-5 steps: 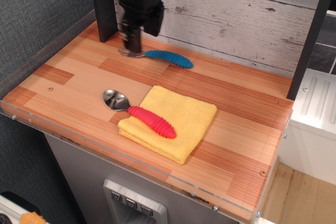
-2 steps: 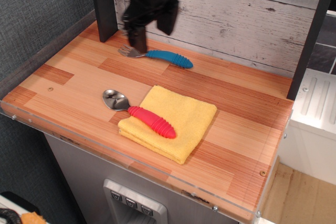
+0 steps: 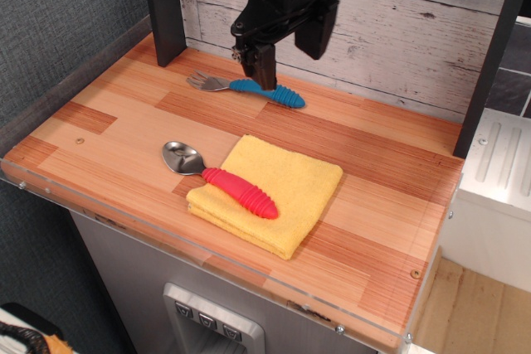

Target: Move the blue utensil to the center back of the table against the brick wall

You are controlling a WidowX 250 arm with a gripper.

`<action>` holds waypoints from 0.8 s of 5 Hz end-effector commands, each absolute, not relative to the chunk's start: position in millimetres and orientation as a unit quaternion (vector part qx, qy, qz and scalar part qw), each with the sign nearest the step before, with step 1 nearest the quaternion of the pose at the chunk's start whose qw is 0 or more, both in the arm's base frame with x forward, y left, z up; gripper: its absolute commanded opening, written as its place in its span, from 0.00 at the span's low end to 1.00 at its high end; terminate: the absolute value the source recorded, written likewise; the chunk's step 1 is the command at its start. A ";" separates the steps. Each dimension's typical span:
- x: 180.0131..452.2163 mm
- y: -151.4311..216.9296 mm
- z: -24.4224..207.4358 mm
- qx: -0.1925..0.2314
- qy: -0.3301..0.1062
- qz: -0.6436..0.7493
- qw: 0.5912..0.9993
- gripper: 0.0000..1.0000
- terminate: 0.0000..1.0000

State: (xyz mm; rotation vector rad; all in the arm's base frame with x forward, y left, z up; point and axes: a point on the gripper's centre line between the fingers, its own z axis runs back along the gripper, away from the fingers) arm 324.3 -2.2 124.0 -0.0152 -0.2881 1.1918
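Note:
The blue utensil (image 3: pixel 280 94), a small fork with a ribbed blue handle and metal tines pointing left, lies flat on the table (image 3: pixel 124 122) at the back, left of centre and close to the brick wall (image 3: pixel 398 31). My gripper (image 3: pixel 291 52) hangs over the fork's handle. Its two black fingers stand apart, so it is open and holds nothing. The left fingertip (image 3: pixel 265 70) covers part of the handle in this view. I cannot tell whether it touches it.
A folded yellow cloth (image 3: pixel 290 196) lies in the front middle with a red-handled spoon (image 3: pixel 239 189) across its left edge. A dark post (image 3: pixel 162 6) stands at the back left and another (image 3: pixel 494 55) at the back right. An acrylic rim (image 3: pixel 207 259) lines the front edge.
My gripper has moved right along the back of the table, from over the fork's tines to over its handle. The fork, spoon and cloth have not moved.

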 end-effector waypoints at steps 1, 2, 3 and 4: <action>303.1 -29.0 164.5 -0.034 -0.145 0.508 0.848 1.00 0.00; 282.9 -40.5 174.7 -0.038 -0.133 0.474 0.870 1.00 0.00; 282.9 -40.5 174.7 -0.038 -0.133 0.474 0.870 1.00 0.00; 282.9 -40.5 174.7 -0.038 -0.133 0.474 0.870 1.00 1.00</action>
